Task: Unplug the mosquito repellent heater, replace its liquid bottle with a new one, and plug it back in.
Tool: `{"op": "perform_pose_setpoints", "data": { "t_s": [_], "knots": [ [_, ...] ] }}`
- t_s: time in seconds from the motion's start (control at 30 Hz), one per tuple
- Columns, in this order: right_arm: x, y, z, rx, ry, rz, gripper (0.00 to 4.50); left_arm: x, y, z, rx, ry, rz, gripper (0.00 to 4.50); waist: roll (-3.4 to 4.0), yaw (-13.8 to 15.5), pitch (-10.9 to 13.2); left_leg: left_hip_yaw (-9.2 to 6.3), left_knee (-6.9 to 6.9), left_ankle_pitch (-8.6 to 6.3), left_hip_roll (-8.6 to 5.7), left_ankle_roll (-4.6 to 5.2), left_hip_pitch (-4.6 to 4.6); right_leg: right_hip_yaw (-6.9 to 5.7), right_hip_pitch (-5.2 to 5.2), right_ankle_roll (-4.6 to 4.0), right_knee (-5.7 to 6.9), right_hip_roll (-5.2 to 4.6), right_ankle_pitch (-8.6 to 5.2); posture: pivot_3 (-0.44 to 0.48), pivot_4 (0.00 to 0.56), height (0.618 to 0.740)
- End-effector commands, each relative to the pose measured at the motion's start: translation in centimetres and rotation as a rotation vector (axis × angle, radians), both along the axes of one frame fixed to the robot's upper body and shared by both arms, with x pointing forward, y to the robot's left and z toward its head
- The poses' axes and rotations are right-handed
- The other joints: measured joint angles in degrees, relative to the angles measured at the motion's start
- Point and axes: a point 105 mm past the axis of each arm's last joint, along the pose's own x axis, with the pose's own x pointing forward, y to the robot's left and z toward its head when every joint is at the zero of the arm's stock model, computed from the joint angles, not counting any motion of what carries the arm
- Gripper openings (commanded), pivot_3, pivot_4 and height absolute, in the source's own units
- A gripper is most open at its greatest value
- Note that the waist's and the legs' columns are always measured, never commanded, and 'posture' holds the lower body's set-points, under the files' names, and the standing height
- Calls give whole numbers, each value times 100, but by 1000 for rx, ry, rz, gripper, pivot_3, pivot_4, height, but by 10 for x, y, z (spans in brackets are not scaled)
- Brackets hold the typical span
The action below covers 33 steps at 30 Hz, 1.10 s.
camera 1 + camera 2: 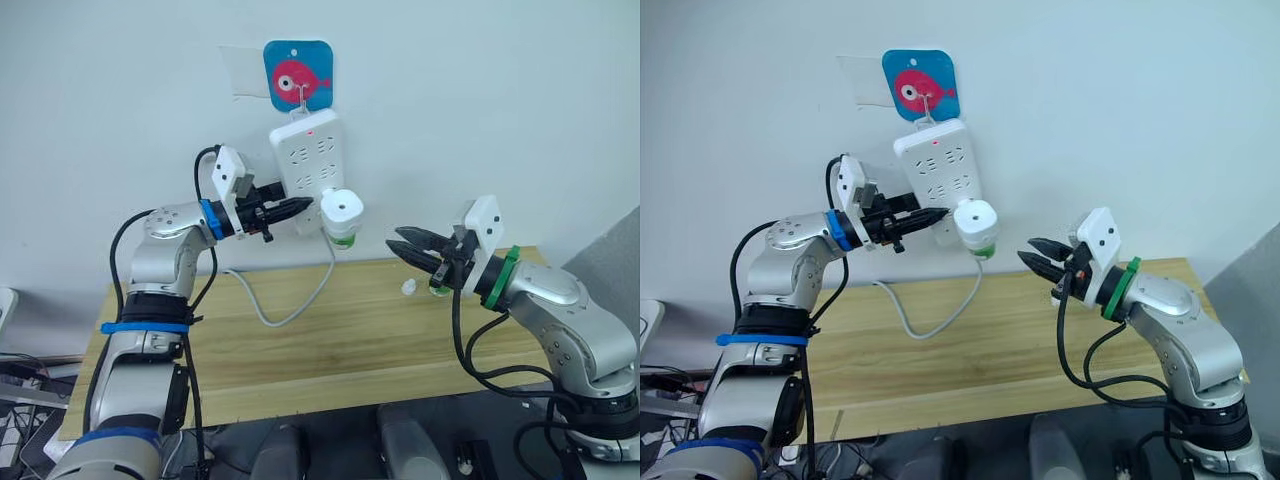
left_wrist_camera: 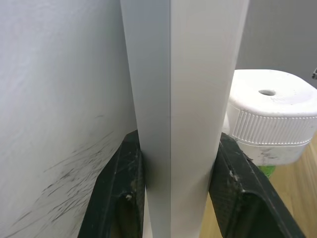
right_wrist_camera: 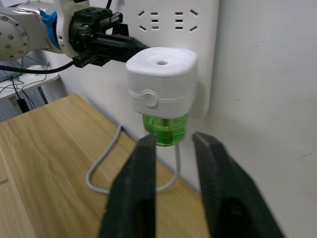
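The power strip (image 1: pixel 307 160) hangs on the wall above the wooden surface (image 1: pixel 330 340), its cable trailing down, and the mosquito repellent heater (image 1: pixel 341 212) is plugged into its lower end with a green liquid bottle (image 3: pixel 165 130) screwed in below. The left tool (image 1: pixel 290 208) pinches the strip's edge between its fingers, apparently bracing it. The right tool (image 1: pixel 412 245) hovers apart from the heater, fingers spread, holding nothing. The heater looks light, rigid and smooth, so likely slippery; its ribbed band seems the surest hold, pulling straight out along the prongs, since the hanging strip could swing. The bottle is probably thin plastic and better gripped gently. The right wrist view shows the green bottle and a small round knob on the band clearly. The left wrist view shows the fingers (image 2: pixel 121 191) clamped on the strip.
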Motion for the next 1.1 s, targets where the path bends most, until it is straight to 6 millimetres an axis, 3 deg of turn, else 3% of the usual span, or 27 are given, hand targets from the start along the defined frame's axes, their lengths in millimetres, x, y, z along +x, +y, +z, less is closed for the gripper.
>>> {"op": "perform_pose_setpoints", "data": {
  "t_s": [0.03, 0.2, 0.3, 0.37, 0.5, 0.67, 0.77, 0.9, 1.07, 1.1],
  "knots": [
    [2, -4, 12, 0, -61, 19, 0, -8, 15, -2, 17, 8, 21, 2948, -1, 19, 0, -2, 0, 0, 1, 0, -1, -2, 0, 0, 0, 0, 0, -120, 172, 740],
    [8, -5, 12, -12, -70, 33, 0, -16, 30, -7, 32, 18, 66, 4469, -1, 114, 0, -4, 4, 0, 0, 0, -2, -3, 2, 0, 2, -2, 0, -75, 166, 740],
    [9, -8, 11, -26, -73, 53, 170, -25, 40, -6, 45, 19, 92, 4495, -1, 189, 0, -1, 5, 0, -1, 0, -1, -2, 3, 0, -1, -4, 1, -65, 163, 740],
    [9, -11, 11, -33, -70, 66, 627, -33, 47, -5, 53, 20, 107, 4500, -1, 212, 0, -1, 5, 0, 0, 0, -1, -2, 2, 0, -1, -4, 1, -51, 159, 740],
    [6, -12, 12, -46, -65, 107, 2002, -54, 54, 0, 65, 27, 114, 4500, -1, 303, 0, -2, 4, 0, 1, 0, 0, -2, 2, -1, 0, -4, 1, -38, 155, 740],
    [-4, 5, 2, -33, -16, 191, 3780, -95, 32, 9, 75, -1, 38, 4500, -2, 412, -1, -3, 4, 0, 3, -1, -2, -4, 4, -1, -3, -7, 1, 9, 152, 740],
    [-6, 14, -3, -15, -3, 209, 3429, -114, 16, 12, 77, -17, 1, 4500, -3, 520, -1, -3, 5, 1, 2, -1, 0, -4, 6, -2, 2, -9, 2, 23, 151, 740],
    [-8, 32, -10, -7, -2, 228, 1963, -135, 5, 9, 85, -26, -19, 4500, -4, 603, -2, -2, 5, 1, 2, -2, 4, -5, 8, -3, 3, -8, 2, 39, 151, 740],
    [2, 48, -9, 15, -36, 185, 65, -141, 1, 7, 78, -45, 5, 4500, -5, 672, -3, -3, 5, 2, 2, -4, 7, -8, 9, -3, 8, -7, 1, 58, 150, 740],
    [4, 50, -9, 14, -44, 177, 28, -140, 0, 7, 76, -55, 12, 4500, -5, 678, -3, -2, 5, 2, 1, -4, 7, -8, 10, -3, 8, -7, 1, 61, 151, 740]
  ]
}}
